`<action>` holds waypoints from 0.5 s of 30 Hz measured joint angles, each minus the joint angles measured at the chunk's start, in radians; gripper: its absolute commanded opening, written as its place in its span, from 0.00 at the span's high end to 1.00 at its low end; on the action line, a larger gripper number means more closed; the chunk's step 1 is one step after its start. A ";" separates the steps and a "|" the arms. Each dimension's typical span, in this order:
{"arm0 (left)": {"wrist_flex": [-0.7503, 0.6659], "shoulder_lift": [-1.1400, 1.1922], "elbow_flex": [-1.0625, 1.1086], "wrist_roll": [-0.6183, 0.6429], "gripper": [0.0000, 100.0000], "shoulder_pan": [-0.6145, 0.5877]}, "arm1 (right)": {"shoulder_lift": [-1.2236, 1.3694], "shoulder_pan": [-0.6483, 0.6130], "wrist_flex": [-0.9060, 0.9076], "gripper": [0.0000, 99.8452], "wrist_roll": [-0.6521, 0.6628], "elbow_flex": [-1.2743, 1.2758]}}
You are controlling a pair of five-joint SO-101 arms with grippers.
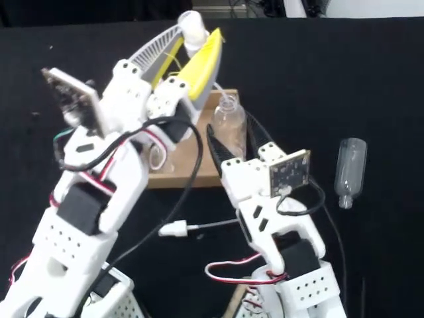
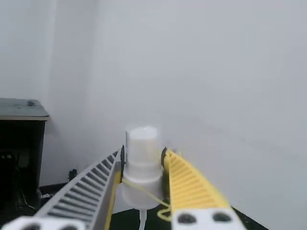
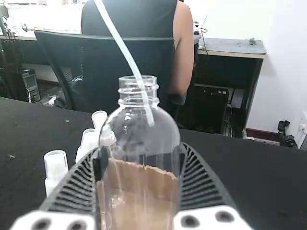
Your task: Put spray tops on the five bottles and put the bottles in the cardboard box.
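Over the black tabletop [image 1: 371, 79] in the high view, the left gripper [image 1: 197, 32] is raised toward 12 o'clock. Its grey ribbed finger and its yellow finger are pinching a white plastic spray top [image 1: 192, 25] by the collar. The left wrist view shows that same gripper [image 2: 142, 155] closed on the spray top [image 2: 142, 165], with the cap pointing up between the finger ends. At 5 o'clock from that top, near the middle of the table, the right gripper [image 1: 230, 129] has its two black fingers clamped on the sides of an upright clear plastic bottle [image 1: 228, 119] with an open neck. In the right wrist view the right gripper [image 3: 140, 153] holds the bottle [image 3: 141, 139], and a thin white dip tube [image 3: 122, 45] slants down from above, its lower end inside the bottle's neck. The brown cardboard box [image 1: 192, 165] lies just at 8 o'clock of the held bottle, partly under the left arm. A second clear bottle [image 1: 350, 171] lies on its side at 3 o'clock, well apart from the grippers. A loose white spray top [image 1: 175, 230] with its tube lies at 6 o'clock, between the two arms. Three more white spray tops [image 3: 55, 167] are on bottles in the box at 9 o'clock of the held bottle in the right wrist view.
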 measured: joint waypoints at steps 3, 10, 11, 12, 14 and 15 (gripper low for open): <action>0.009 0.044 0.000 0.000 0.97 0.009 | 0.000 0.000 0.000 0.99 0.000 0.000; 0.276 0.112 -0.074 -0.002 0.97 0.080 | 0.000 0.000 0.000 0.99 0.003 0.002; 0.315 0.115 -0.094 -0.002 0.97 0.089 | 0.000 0.000 0.000 0.99 0.003 0.002; 0.341 0.121 -0.112 -0.002 0.97 0.089 | 0.000 0.000 0.000 0.99 0.003 0.002; 0.365 0.123 -0.118 -0.002 0.97 0.091 | 0.000 0.000 0.000 0.99 0.003 0.002; 0.371 0.123 -0.118 -0.002 0.97 0.092 | 0.000 0.000 0.000 0.99 0.003 0.002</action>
